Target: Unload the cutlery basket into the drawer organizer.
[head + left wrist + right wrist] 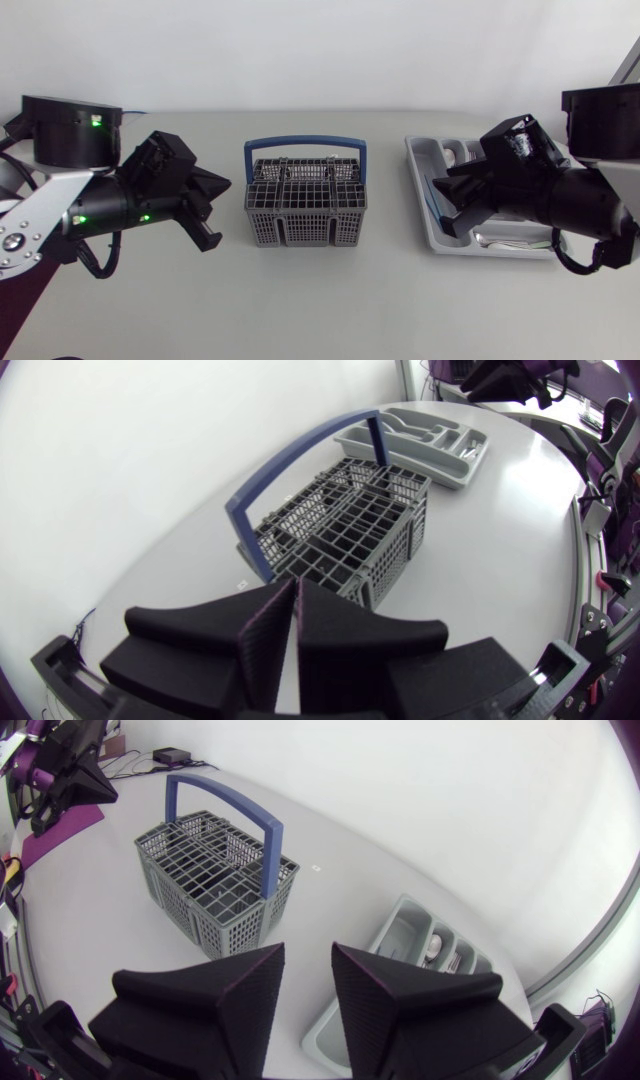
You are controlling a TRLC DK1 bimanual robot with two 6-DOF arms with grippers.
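Observation:
The grey cutlery basket (305,205) with a blue handle stands upright at the table's middle; I cannot make out what is in it. The grey drawer organizer (420,170) lies to its right with some cutlery (510,238) in its compartments. My left gripper (222,186) hovers just left of the basket, apart from it. In the left wrist view its fingers (293,595) are pressed together with nothing held, the basket (350,525) ahead. My right gripper (450,200) hangs over the organizer's left part. Its fingers (308,952) stand apart and empty, above the organizer (395,935), the basket (215,880) farther ahead.
Bare grey table surface lies in front of the basket and between the basket and the organizer. A white wall runs along the table's far edge.

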